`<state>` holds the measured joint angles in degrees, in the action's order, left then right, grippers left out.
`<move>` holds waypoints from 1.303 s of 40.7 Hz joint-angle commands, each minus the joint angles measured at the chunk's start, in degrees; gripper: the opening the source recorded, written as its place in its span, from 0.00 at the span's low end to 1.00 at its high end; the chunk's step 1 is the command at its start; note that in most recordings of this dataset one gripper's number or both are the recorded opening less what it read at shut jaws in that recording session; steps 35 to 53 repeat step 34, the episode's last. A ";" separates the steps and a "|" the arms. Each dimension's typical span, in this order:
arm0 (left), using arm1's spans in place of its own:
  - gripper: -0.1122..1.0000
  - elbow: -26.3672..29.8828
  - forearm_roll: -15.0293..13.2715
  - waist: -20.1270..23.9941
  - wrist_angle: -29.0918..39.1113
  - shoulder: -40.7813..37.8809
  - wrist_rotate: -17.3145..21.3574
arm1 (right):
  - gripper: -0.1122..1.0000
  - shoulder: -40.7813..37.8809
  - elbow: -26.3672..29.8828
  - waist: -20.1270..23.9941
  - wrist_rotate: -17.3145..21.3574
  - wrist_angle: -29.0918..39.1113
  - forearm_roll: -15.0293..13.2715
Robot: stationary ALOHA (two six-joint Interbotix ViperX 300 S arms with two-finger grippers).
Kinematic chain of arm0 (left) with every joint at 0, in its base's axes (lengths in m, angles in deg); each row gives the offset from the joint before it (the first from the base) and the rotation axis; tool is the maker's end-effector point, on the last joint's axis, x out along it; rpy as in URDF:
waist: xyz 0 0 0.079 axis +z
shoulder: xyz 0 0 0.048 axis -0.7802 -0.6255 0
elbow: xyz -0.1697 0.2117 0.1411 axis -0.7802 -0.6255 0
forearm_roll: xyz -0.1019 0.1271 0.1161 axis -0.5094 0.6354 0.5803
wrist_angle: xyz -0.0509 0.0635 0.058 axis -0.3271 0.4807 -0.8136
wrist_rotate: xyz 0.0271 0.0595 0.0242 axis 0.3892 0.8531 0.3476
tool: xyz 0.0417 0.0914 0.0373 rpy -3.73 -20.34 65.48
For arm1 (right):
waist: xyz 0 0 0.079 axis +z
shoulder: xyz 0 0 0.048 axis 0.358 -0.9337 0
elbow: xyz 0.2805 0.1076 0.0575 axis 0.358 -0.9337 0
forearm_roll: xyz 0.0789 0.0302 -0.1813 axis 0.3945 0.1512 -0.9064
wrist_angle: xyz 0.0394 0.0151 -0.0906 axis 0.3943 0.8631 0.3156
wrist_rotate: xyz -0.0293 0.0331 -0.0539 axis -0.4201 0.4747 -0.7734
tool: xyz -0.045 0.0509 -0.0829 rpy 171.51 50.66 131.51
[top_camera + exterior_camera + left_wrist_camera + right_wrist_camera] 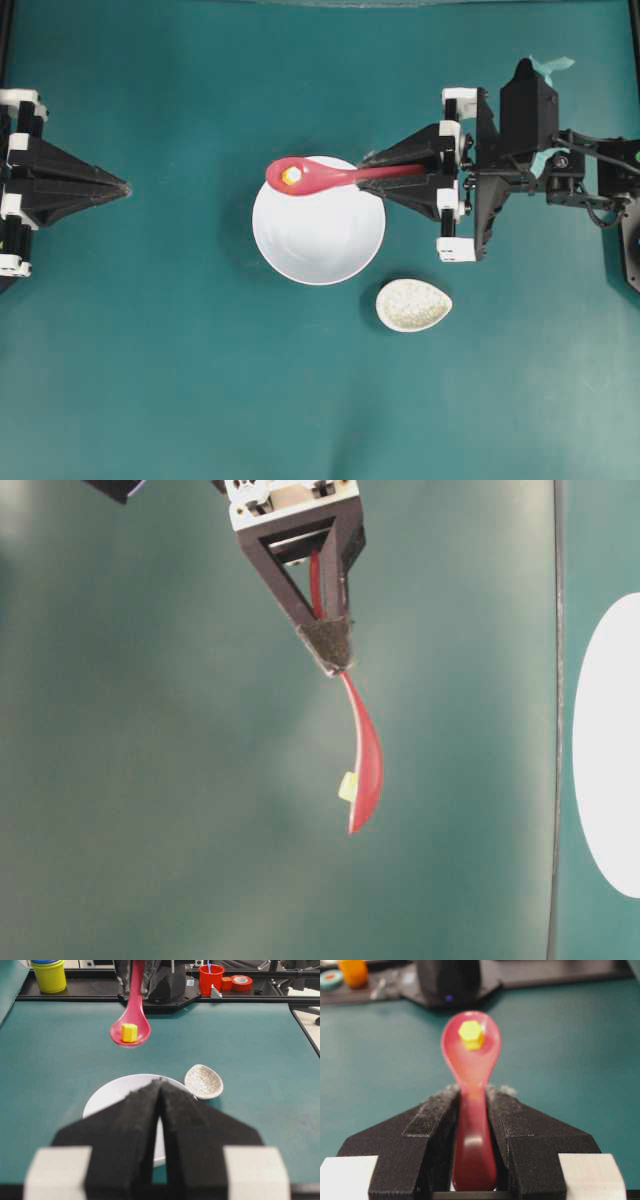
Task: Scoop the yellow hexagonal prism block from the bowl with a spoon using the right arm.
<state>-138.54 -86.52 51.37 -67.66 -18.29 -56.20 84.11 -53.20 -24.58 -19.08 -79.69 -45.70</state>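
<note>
My right gripper [372,172] is shut on the handle of the pink-red spoon [310,176], holding it level in the air over the far-left rim of the white bowl [320,240]. The yellow hexagonal prism block [291,176] lies in the spoon's scoop. In the right wrist view the spoon [472,1060] runs out from between the fingers [432,1115] with the block [470,1035] near its tip. The left wrist view shows the spoon [131,1025] and block [129,1033] hanging above the bowl [107,1097]. My left gripper [124,187] rests shut at the left, well away from the bowl.
A small speckled egg-shaped spoon rest [413,305] sits on the teal mat just right of the bowl's near side. At the far table edge stand a yellow cup [49,975], a red cup [211,978] and tape rolls [241,982].
</note>
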 commanded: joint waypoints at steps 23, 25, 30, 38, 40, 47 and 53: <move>0.10 1.32 0.18 -0.09 0.53 -0.26 -0.09 | 0.31 1.05 0.70 0.18 0.00 -3.43 -0.44; 0.10 1.32 0.18 -0.09 0.53 -0.26 -0.09 | 0.31 1.05 0.70 0.09 0.00 -3.43 -0.44; 0.10 1.32 0.18 -0.09 0.53 -0.35 -0.09 | 0.31 1.05 0.62 0.09 -0.09 -3.43 -0.44; 0.10 1.23 0.18 -0.09 0.88 -0.53 -0.09 | 0.31 1.05 0.62 0.09 -0.09 -3.25 -0.44; 0.10 1.23 0.18 -0.09 0.88 -0.53 -0.09 | 0.31 1.05 0.62 0.09 -0.09 -3.25 -0.44; 0.10 1.23 0.18 -0.09 0.88 -0.53 -0.09 | 0.31 1.05 0.62 0.09 -0.09 -3.25 -0.44; 0.10 1.23 0.18 -0.09 0.88 -0.53 -0.09 | 0.31 1.05 0.62 0.09 -0.09 -3.25 -0.44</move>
